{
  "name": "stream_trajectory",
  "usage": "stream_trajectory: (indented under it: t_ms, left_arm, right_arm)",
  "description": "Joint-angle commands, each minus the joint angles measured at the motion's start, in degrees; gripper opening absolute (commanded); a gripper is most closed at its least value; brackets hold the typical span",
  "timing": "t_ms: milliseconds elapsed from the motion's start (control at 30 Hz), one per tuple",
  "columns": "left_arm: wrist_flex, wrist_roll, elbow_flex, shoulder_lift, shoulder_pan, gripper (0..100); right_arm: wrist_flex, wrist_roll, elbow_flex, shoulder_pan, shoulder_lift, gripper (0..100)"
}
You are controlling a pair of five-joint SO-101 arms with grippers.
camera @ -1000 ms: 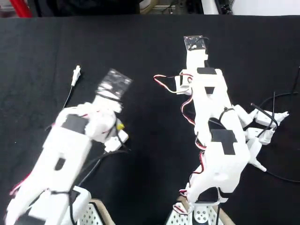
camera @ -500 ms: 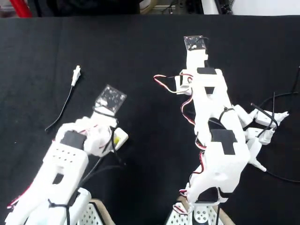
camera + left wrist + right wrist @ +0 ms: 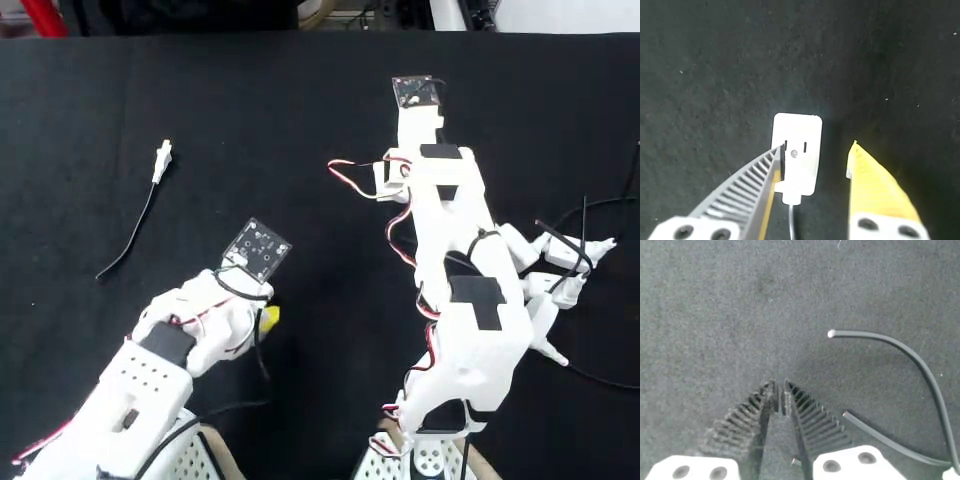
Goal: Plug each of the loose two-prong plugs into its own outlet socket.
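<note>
Cut off and covered
The cord [image 3: 790, 217] of the socket [image 3: 796, 145] runs off the picture's edge; a black cable [image 3: 895, 343] is cut short; white pieces [image 3: 565, 262] near the right edge of the bench [image 3: 300, 100] sit partly behind the right arm [image 3: 460, 230].

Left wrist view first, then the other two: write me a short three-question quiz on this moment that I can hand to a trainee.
1. True or false: the left gripper is clamped shut on the white outlet socket.
2. Multiple choice: where is the loose plug in the high view?
A. seated in a socket
B. lying on the black table, apart from both arms
C. resting on top of an arm
3. Fill in the blank: the right gripper is ____, with nothing in it.

Key:
1. False. It is open, with the socket lying between its two sides.
2. B
3. shut
</note>
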Motion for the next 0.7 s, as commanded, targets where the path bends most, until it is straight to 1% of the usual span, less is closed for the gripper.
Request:
stream_trajectory:
  t_ms: [0, 200, 533, 600, 667]
  left_arm:
    - [-3.78, 0.35, -3.47, 7.12, 0.57, 21]
    - [-7.65, 0.00, -7.78, 18.73, -3.56, 21]
    - [-7.47, -0.09, -8.92, 20.13, -2.51, 21]
    - [-6.86, -0.09, -9.63, 22.07, -2.51, 21]
    - [-4.75, -1.58, -12.53, 25.67, -2.51, 21]
  right_arm:
    - [-0.88, 0.09, -0.66, -0.62, -0.40, 1.2]
    - [-0.88, 0.09, -0.57, -0.62, -0.40, 1.2]
    - [-0.88, 0.09, -0.66, -0.62, -0.40, 1.2]
    - [-0.88, 0.09, -0.66, -0.62, -0.40, 1.2]
    - [-0.88, 0.09, -0.66, -0.62, -0.40, 1.2]
